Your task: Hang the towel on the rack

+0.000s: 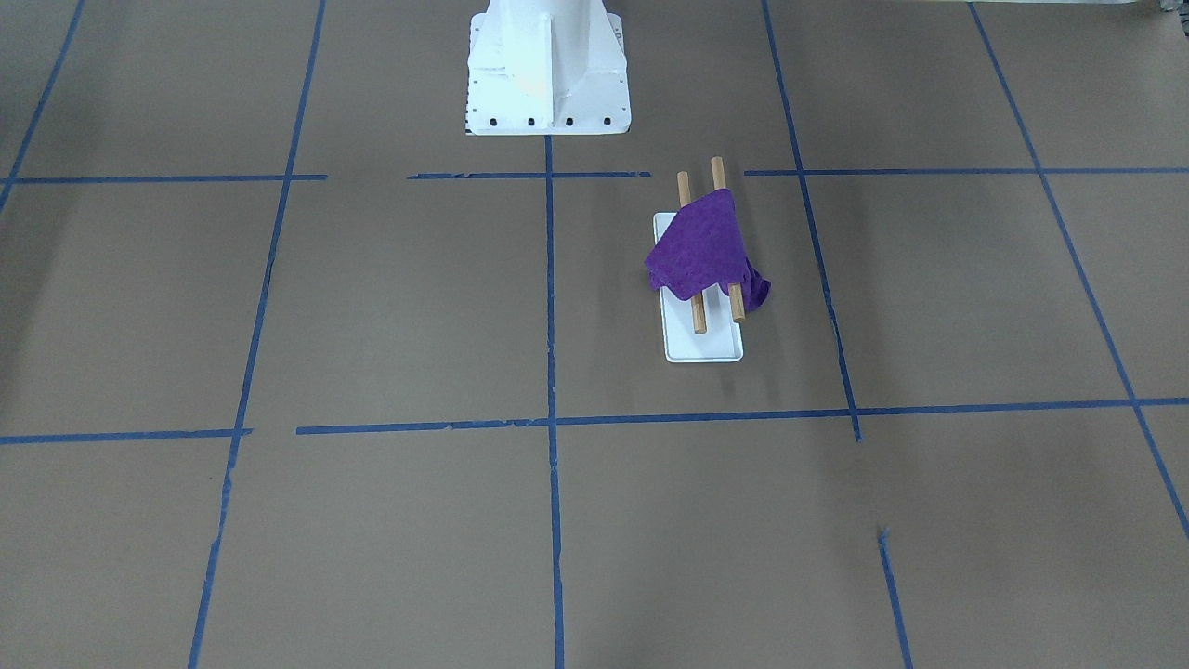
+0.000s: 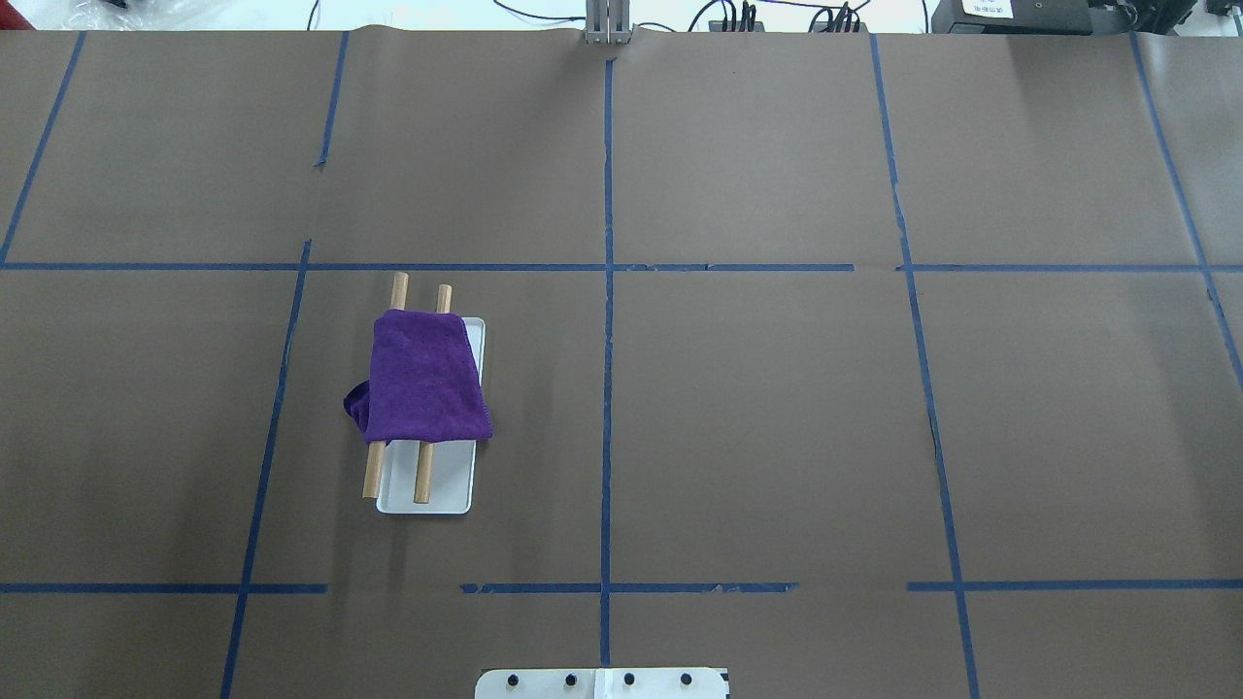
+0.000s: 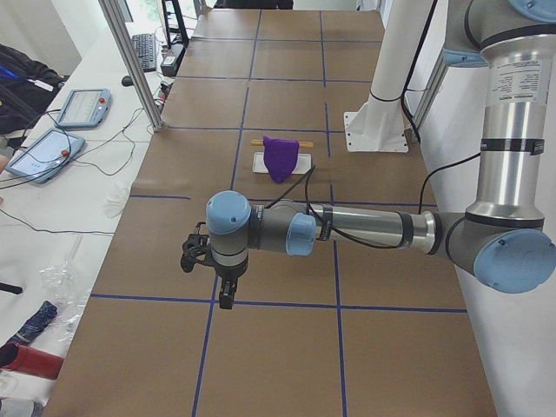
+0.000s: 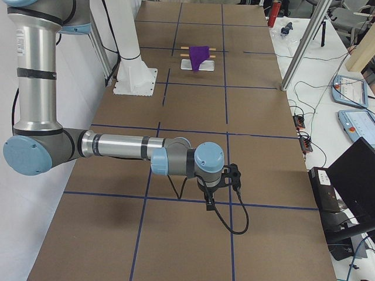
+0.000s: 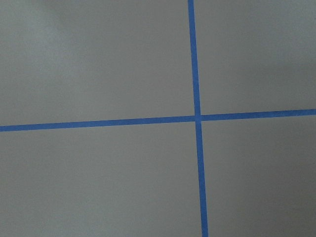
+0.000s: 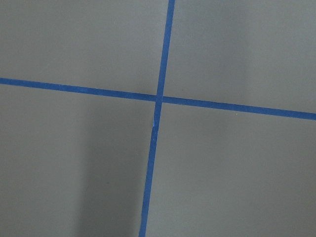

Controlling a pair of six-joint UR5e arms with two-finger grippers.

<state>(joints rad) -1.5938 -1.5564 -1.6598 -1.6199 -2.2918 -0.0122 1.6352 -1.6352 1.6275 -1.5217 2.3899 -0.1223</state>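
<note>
The purple towel (image 1: 706, 246) hangs draped over both brown wooden rods (image 1: 717, 172) of the rack, whose flat white base (image 1: 706, 346) rests on the table. In the overhead view the towel (image 2: 424, 379) covers the middle of the rods (image 2: 399, 288) above the base (image 2: 427, 495). My left gripper (image 3: 224, 295) shows only in the exterior left view, far from the rack (image 3: 281, 156). My right gripper (image 4: 210, 204) shows only in the exterior right view, far from the rack (image 4: 199, 55). I cannot tell whether either is open or shut. Both wrist views show only table.
Brown paper with blue tape lines (image 2: 608, 291) covers the table. The white robot pedestal (image 1: 546, 70) stands at the table's robot side. Tablets and cables (image 3: 52, 148) lie on a side bench, with a laptop (image 4: 351, 175) on the other side.
</note>
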